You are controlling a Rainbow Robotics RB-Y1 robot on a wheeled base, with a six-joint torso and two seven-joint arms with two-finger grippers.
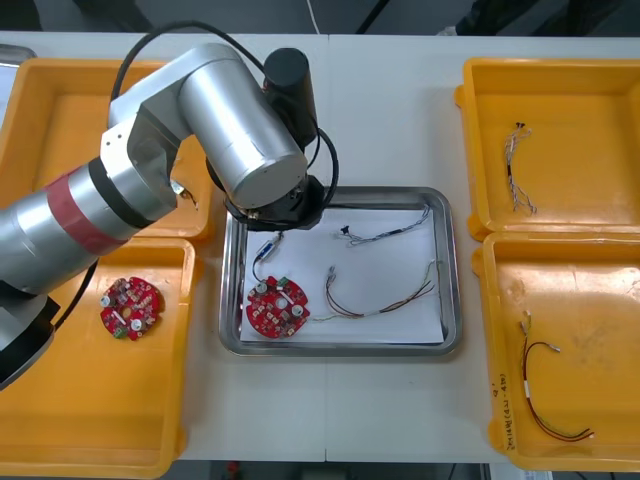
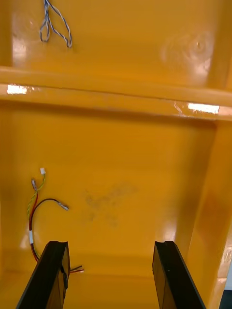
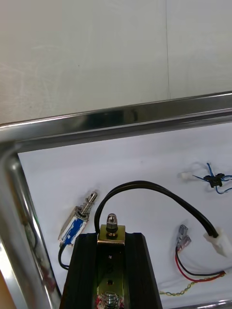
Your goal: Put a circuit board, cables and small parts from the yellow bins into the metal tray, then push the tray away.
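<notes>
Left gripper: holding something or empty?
Holding. The left gripper is shut on a small metal part, clamped between its fingers above the metal tray's white floor.

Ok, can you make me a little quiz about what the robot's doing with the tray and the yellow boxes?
1. True or false: the metal tray already holds a red circuit board.
2. Pick one: what is the left gripper holding over the tray's corner? A) a small metal part B) a black cable C) nothing
3. Fill the gap: the right gripper hangs over a yellow bin with a red and yellow cable in it, and its fingers are ____.

Key: 1 true; 2 A; 3 open.
</notes>
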